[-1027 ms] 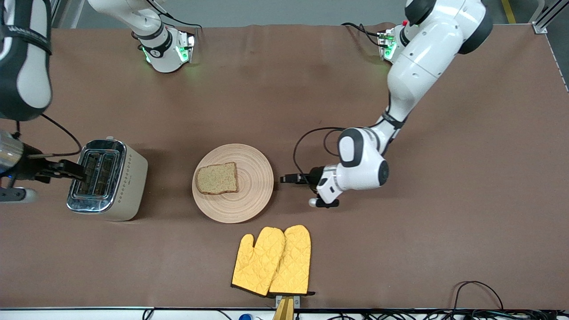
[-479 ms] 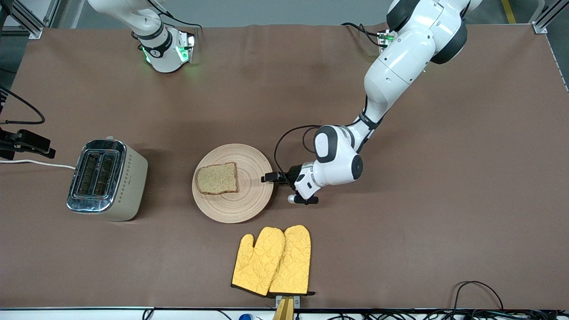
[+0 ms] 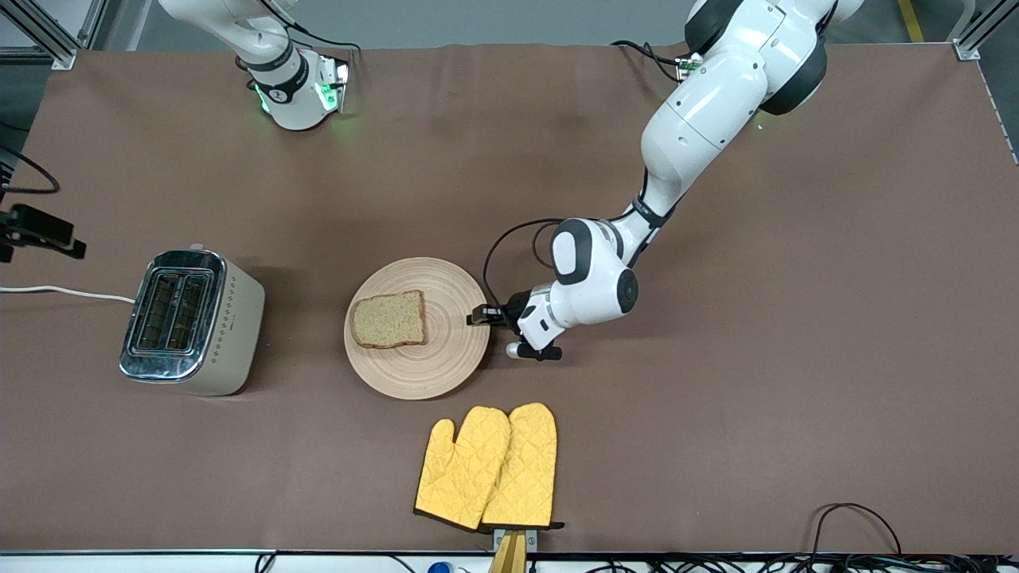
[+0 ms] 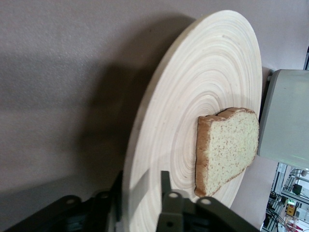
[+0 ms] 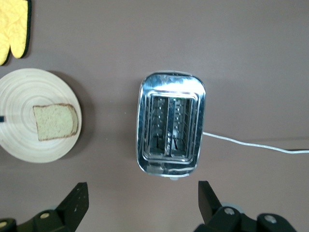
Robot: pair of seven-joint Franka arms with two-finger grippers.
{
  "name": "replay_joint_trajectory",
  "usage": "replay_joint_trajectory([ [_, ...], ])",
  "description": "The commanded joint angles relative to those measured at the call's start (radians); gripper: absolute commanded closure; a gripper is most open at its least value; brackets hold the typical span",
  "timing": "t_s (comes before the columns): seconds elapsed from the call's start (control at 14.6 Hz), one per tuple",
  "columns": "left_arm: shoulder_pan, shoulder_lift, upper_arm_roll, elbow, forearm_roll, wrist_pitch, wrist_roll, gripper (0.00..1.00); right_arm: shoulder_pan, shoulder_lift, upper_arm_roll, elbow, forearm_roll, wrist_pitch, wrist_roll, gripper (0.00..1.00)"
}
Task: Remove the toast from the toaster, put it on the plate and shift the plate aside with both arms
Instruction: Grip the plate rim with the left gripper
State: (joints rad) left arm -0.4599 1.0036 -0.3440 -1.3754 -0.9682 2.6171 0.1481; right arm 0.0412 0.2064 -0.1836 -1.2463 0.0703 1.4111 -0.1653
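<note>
The left arm (image 3: 700, 103) reaches down from the upper right of the frame, its wrist bent low, left end effector (image 3: 478, 316) open near centre; the right end effector (image 5: 142, 205) hangs high with fingers spread wide

Both arms are glossy white shells with rounded joints capped in dark grey/black bands, and the bases glow green from little indicator lights. The left arm (image 3: 700, 103) has a black cable looping off its wrist. The grippers are matte black, with small round screw heads on the left gripper (image 4: 140, 212) and right gripper (image 5: 140, 208).
</note>
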Motion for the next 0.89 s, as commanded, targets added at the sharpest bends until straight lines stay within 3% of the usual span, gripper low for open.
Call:
replay_joint_trajectory([
  [0.0,0.029,0.004,-0.001,0.016,-0.032,0.011,0.106,1.00,-0.096,-0.135,0.136,-0.155,-0.056,0.028,-0.002,0.00],
  [0.21,0.146,-0.066,-0.024,-0.060,-0.020,-0.023,0.174,1.00,-0.093,-0.171,0.138,-0.225,-0.056,0.068,0.000,0.00],
  [0.48,0.351,-0.170,-0.024,-0.129,-0.015,-0.334,0.281,1.00,-0.078,-0.170,0.139,-0.246,-0.056,0.085,0.000,0.00],
  [0.82,0.584,-0.255,-0.024,-0.252,-0.014,-0.537,0.462,1.00,-0.043,-0.163,0.136,-0.243,-0.066,0.106,0.000,0.00],
])
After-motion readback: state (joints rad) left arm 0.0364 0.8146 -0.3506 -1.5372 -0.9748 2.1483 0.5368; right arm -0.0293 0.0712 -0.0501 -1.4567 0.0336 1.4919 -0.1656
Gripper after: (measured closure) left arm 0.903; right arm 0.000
